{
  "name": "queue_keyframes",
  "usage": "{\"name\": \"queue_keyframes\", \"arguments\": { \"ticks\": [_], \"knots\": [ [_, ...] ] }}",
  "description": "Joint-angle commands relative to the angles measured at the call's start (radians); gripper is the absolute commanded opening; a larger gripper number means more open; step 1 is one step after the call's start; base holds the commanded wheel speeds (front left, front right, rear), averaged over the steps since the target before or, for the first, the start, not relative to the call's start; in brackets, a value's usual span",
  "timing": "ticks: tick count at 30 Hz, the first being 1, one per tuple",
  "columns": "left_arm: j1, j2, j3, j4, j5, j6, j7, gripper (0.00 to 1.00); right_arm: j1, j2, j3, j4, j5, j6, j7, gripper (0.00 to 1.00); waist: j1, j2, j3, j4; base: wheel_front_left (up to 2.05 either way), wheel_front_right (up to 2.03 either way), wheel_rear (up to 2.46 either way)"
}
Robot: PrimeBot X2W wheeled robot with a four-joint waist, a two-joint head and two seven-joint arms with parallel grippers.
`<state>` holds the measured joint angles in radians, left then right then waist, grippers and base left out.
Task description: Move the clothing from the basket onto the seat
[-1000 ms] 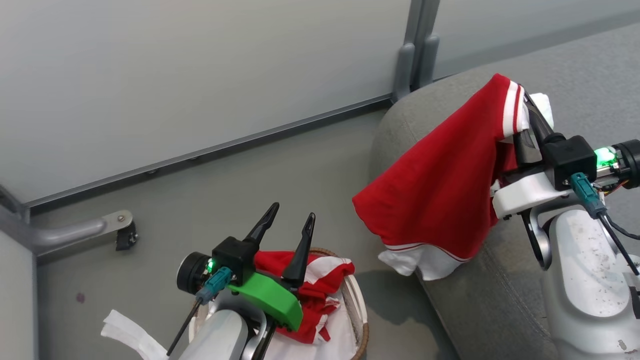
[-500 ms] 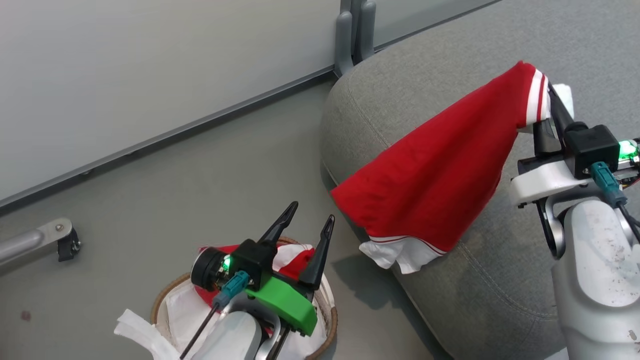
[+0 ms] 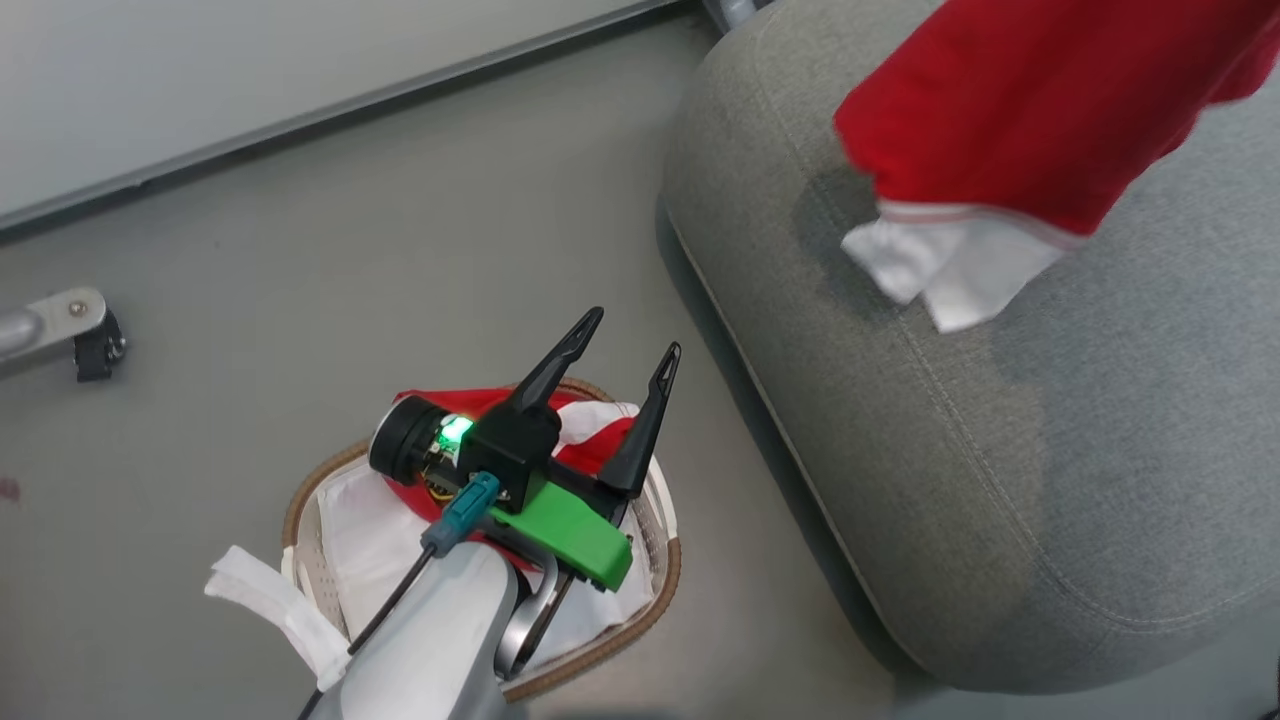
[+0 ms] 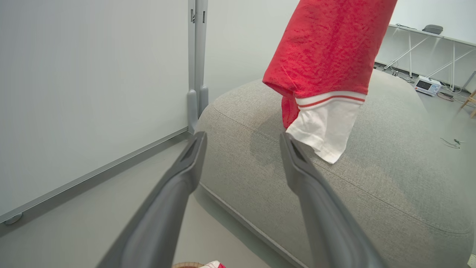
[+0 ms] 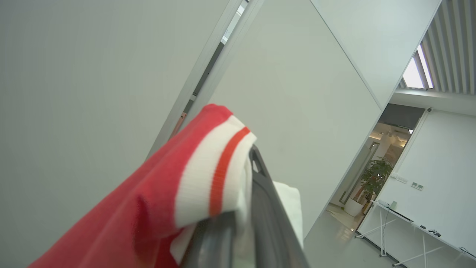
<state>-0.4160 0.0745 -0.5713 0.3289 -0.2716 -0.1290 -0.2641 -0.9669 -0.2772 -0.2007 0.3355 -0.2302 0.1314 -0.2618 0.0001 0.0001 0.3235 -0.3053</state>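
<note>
Your right gripper [image 5: 249,208], in its wrist view, pinches the ribbed striped cuff of a soft red garment [image 3: 1000,110] hanging over the rounded grey seat [image 3: 1000,480]. The head view shows your left gripper [image 3: 635,335] spread empty above the woven-rimmed basket [image 3: 296,500] holding the other garment [image 3: 430,398].

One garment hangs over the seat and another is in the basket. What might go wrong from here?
The right pincer grips the held garment only by its striped cuff, so it may slip out early.
Its white hem hangs near the floor-side edge of the seat, so cloth released here might slide off.
The second garment lies on the white liner of the basket, and the open left pincer could snag both.
</note>
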Motion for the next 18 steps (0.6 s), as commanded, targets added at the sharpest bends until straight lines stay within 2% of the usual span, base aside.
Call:
{"name": "queue_keyframes", "arguments": {
  "ticks": [1, 5, 9, 18],
  "knots": [
    [-0.028, 0.011, 0.002, -0.006, 0.011, -0.002, -0.001, 1.0, -0.059, -0.023, -0.015, 0.015, 0.001, -0.001, -0.005, 0.0, -0.0001, -0.0001, 0.116, 0.07, 0.0, 0.0, 0.0],
    [-0.066, 0.019, 0.006, -0.021, 0.02, -0.002, -0.001, 1.0, -0.186, -0.067, -0.07, 0.051, -0.011, -0.001, -0.005, 0.0, -0.0001, -0.0001, 0.189, 0.095, 0.0, 0.0, 0.0],
    [-0.094, 0.02, 0.018, -0.032, 0.03, -0.002, -0.001, 1.0, -0.22, -0.088, -0.095, 0.105, -0.038, -0.001, -0.003, 0.0, -0.0001, -0.0001, 0.251, 0.113, 0.0, 0.0, 0.0],
    [-0.123, 0.021, 0.039, -0.04, 0.053, -0.002, -0.001, 1.0, -0.071, -0.039, -0.164, 0.252, -0.058, -0.001, -0.004, 0.0, -0.0001, -0.0001, 0.331, 0.13, 0.0, 0.0, 0.0]
  ]
}}
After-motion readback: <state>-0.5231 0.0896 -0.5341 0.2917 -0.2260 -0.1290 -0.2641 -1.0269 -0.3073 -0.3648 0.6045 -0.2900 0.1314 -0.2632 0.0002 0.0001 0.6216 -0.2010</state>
